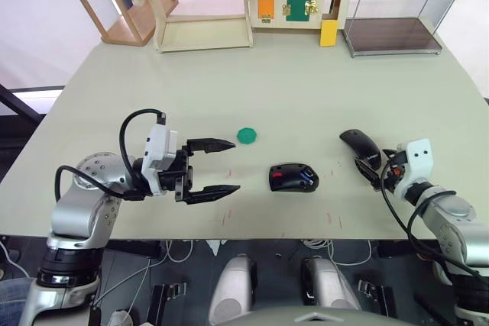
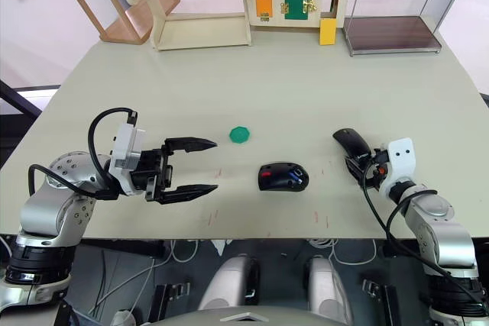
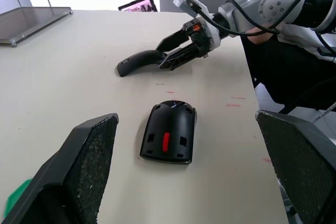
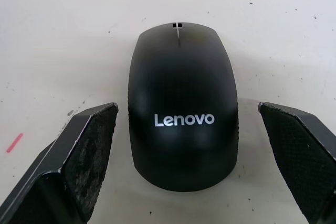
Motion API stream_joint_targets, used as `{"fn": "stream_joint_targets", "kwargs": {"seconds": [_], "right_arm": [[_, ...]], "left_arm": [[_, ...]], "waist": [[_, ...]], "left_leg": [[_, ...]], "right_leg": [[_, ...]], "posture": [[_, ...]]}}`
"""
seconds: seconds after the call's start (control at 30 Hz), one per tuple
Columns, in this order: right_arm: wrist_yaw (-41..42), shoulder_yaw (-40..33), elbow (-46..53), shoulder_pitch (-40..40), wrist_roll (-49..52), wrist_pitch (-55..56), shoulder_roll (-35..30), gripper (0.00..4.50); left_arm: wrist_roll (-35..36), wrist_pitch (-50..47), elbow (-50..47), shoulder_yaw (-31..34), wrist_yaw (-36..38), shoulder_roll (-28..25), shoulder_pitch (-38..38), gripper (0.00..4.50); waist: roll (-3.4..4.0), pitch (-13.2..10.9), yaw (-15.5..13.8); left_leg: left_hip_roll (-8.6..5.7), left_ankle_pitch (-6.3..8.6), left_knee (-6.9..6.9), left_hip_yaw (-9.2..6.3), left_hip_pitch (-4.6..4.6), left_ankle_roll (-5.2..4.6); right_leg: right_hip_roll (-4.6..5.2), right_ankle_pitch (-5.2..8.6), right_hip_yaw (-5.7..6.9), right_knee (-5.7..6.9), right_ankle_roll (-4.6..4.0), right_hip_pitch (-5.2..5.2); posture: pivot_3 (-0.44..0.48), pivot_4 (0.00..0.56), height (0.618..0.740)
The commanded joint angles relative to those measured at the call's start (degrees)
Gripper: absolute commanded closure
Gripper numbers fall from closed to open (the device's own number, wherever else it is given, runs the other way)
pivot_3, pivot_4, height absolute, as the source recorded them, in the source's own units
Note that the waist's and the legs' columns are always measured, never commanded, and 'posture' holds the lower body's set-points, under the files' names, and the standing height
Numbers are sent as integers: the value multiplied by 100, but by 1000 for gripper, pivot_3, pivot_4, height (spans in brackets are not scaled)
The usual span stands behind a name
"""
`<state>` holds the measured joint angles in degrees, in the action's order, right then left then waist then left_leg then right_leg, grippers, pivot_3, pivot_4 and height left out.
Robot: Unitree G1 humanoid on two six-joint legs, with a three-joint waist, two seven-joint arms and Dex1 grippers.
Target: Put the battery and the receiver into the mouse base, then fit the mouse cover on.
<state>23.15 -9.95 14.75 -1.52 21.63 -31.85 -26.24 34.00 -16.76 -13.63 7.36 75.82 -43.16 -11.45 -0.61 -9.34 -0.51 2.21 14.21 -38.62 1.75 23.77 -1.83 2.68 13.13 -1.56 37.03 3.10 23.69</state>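
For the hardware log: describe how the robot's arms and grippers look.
Both arms are silver-grey metal with rounded joints and looping black cables. The left gripper and right gripper each have two black, tapered fingers behind a white wrist block. Finger pads are rough and grainy. Orange-red parts show at the right wrist.

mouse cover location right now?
The mouse cover lies on the table's right side, between the open right gripper's fingers, right of the mouse base.

Beige table (image 1: 267, 82), wooden shelf (image 1: 200, 5), wire rack (image 1: 401, 13)
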Motion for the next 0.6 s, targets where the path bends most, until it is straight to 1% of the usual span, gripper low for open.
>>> {"fn": "stream_joint_targets", "kwargs": {"seconds": [0.03, 0.6], "right_arm": [[-14, -158, 208, 13, 4, 112, -13, 0], [-11, -131, 281, 61, -8, 81, 91, 0]], "left_arm": [[107, 62, -26, 68, -4, -3, -24, 30], [72, 70, 70, 31, 44, -35, -51, 30]], "waist": [[0, 0, 1], [0, 0, 2]], "left_leg": [[0, 0, 0, 0, 0, 0], [0, 0, 2, 1, 0, 0]], "right_leg": [[0, 0, 0, 0, 0, 0], [0, 0, 0, -2, 0, 0]], "posture": [[0, 150, 740], [0, 150, 740]]}}
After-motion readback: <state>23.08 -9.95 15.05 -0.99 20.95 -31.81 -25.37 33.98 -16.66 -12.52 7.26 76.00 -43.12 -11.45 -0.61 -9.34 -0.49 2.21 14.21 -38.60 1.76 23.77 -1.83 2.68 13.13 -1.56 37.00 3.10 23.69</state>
